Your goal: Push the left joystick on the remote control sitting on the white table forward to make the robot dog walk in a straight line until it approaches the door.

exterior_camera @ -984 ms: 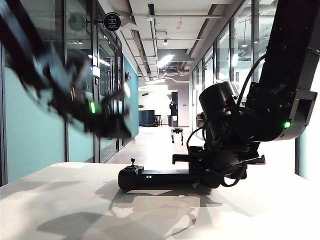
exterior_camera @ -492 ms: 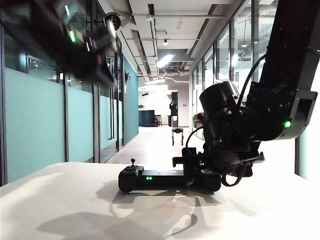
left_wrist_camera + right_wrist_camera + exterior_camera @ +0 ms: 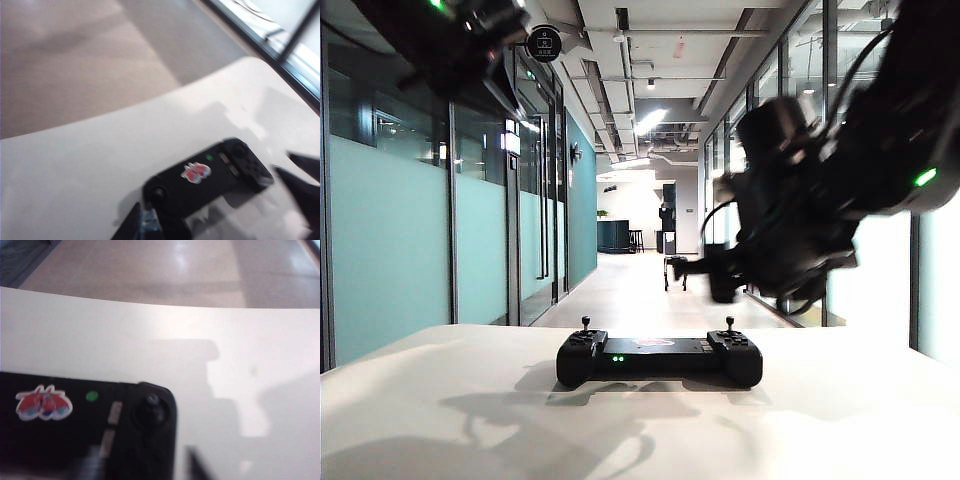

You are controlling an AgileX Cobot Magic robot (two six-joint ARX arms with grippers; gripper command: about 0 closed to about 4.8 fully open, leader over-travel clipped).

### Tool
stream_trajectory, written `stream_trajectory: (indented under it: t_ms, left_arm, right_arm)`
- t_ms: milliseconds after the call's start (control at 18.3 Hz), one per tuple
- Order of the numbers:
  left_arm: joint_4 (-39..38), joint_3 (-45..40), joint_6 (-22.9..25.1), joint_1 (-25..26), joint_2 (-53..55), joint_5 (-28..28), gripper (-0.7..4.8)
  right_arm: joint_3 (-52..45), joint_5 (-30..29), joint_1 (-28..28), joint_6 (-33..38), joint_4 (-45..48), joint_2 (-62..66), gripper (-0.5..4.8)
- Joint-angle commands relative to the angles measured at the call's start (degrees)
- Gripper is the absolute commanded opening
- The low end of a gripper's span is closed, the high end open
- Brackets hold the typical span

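The black remote control (image 3: 660, 357) lies on the white table (image 3: 440, 420). Its left joystick (image 3: 585, 324) stands untouched, as does the right stick (image 3: 729, 323). My left gripper (image 3: 500, 80) hangs blurred high at the upper left. In its wrist view only the fingertips (image 3: 135, 225) show, near the left joystick (image 3: 158, 192), and their gap is unclear. My right gripper (image 3: 690, 268) floats above the remote's right end, fingers apart around nothing (image 3: 145, 465). The robot dog (image 3: 670, 262) stands far down the corridor, partly covered by that gripper.
Glass walls line the corridor on both sides, with a dark doorway (image 3: 669, 215) at its far end. The table's far rounded edge (image 3: 125, 107) drops to the floor beyond the remote (image 3: 210, 175). Dark pointed shapes (image 3: 300, 175) enter beside the remote's right end.
My left arm has swung from the mid left up to the top corner. My right gripper has lifted off the remote's right end, uncovering its stick. The dog stays put.
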Motion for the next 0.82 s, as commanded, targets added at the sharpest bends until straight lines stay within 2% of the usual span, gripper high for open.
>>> stream_trajectory:
  t_ms: [55, 109, 328, 656, 820]
  left_arm:
    - [-0.7, 0.2, -2.8, 0.0, -3.1, -1.5, -0.06]
    - [-1.6, 0.2, -2.8, -0.1, -4.1, -2.0, -0.05]
    - [-3.6, -1.9, -2.9, -0.2, -9.7, -6.1, -0.05]
    - [-2.4, -14.6, -3.0, -0.2, -25.0, -14.2, -0.05]
    - [1.2, -22.4, -2.9, -0.2, -32.3, -17.4, -0.06]
  right_arm:
    - [-4.1, 0.0, 0.1, -0.5, 0.7, -6.3, 0.1]
    - [-5.6, 0.0, 0.1, -0.5, 0.6, -8.4, -0.05]
    - [-9.6, -0.2, 0.1, -0.7, -4.5, -17.2, -0.04]
    - [-12.6, -3.9, 0.1, -3.8, -10.7, -30.2, -0.05]
    - [-12.7, -6.2, 0.1, -5.2, -13.0, -34.2, -0.05]
